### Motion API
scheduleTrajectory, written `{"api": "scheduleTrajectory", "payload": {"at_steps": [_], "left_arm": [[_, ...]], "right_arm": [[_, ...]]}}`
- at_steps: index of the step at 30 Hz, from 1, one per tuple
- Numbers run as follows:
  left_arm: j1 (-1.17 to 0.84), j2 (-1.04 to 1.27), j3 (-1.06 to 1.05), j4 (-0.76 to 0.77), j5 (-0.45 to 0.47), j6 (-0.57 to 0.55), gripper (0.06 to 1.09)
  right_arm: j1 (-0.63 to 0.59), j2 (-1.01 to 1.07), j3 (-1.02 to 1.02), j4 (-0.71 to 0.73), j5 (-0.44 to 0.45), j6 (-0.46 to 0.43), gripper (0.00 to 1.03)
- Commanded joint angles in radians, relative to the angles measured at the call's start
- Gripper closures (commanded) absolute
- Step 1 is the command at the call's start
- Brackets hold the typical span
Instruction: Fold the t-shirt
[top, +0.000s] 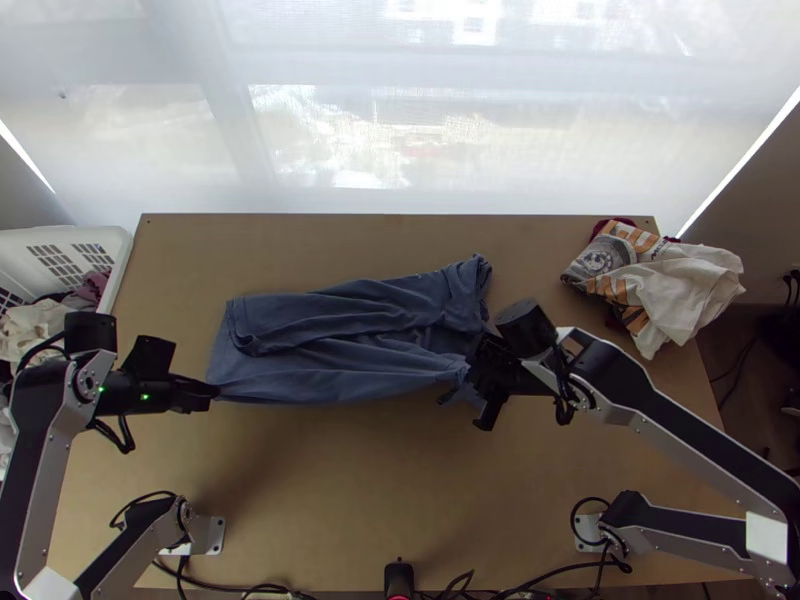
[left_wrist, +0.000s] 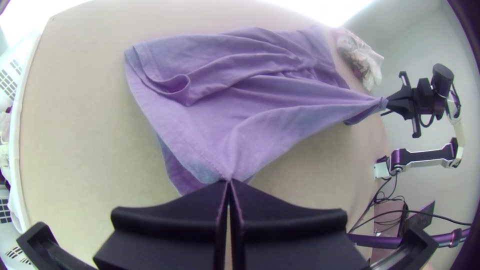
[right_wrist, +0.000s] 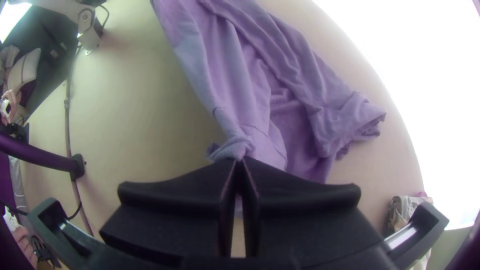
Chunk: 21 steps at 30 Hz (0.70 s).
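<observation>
The blue t-shirt (top: 340, 340) lies lengthwise across the table, partly folded over itself with long wrinkles. At its near left corner is my left gripper (top: 212, 390), and at its near right part my right gripper (top: 470, 385). In the left wrist view, my left gripper (left_wrist: 228, 183) is shut on a hem corner of the t-shirt (left_wrist: 210, 120), its near edge lifted into a peak. The right wrist view has my right gripper (right_wrist: 239, 161) shut on a bunched bit of the t-shirt (right_wrist: 295, 110); the fabric's far part spreads loosely beyond.
A white basket (top: 122, 262) with clothes stands at the left edge of the table (top: 350, 500). Crumpled white and printed clothes (top: 660, 285) lie at the back right corner. Cables and a small black device (top: 399, 578) are at the near edge.
</observation>
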<state>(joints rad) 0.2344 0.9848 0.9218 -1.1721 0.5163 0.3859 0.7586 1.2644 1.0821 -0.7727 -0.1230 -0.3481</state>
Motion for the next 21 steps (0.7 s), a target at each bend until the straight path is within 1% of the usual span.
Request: {"api": "scheduleTrajectory", "payload": {"at_steps": [1,11,21], "left_arm": [[0.032,-0.012,-0.012,0.045,0.001,-0.004,1.05],[0.054,0.083,0.017,0.166,0.001,-0.03,1.05],[0.062,0.224,0.15,0.25,0.001,-0.051,1.05]], "right_arm": [[-0.039,0.003,0.035,0.006,0.0,-0.005,1.0],[-0.096,0.124,0.136,0.05,0.0,-0.02,1.0],[-0.16,0.279,0.263,0.076,0.0,-0.037,1.0]]}}
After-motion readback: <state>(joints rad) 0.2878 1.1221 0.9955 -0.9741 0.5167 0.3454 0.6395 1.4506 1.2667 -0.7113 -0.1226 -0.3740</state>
